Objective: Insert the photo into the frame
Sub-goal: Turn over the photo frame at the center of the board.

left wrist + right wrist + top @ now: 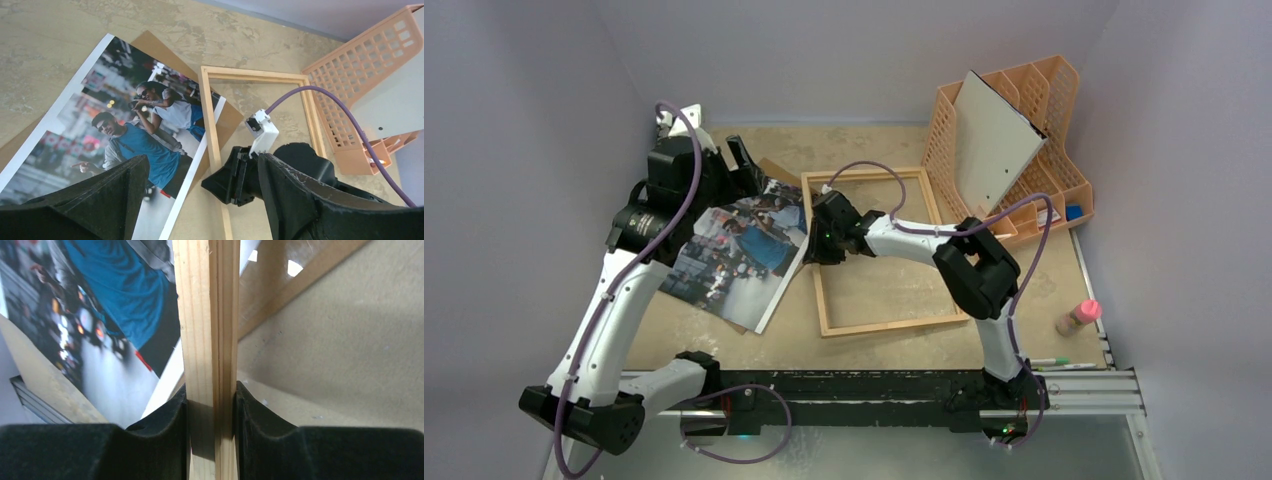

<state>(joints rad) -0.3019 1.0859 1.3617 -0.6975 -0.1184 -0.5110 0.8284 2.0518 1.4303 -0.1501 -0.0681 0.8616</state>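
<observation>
Pinching the left rail of the frame between my right fingers, I hold my left fingers wide above the photo, lying face-up on the surface beside the frame, one corner seemingly under the rail; it is not yet inside.

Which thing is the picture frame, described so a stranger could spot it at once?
Start at the orange lattice organizer in the far right corner of the table and look left, to mid-table. The frame lies there, with the right gripper shut on its left rail. Unlike the photo at its left, it is a thin light-wood outline with table showing through.
</observation>
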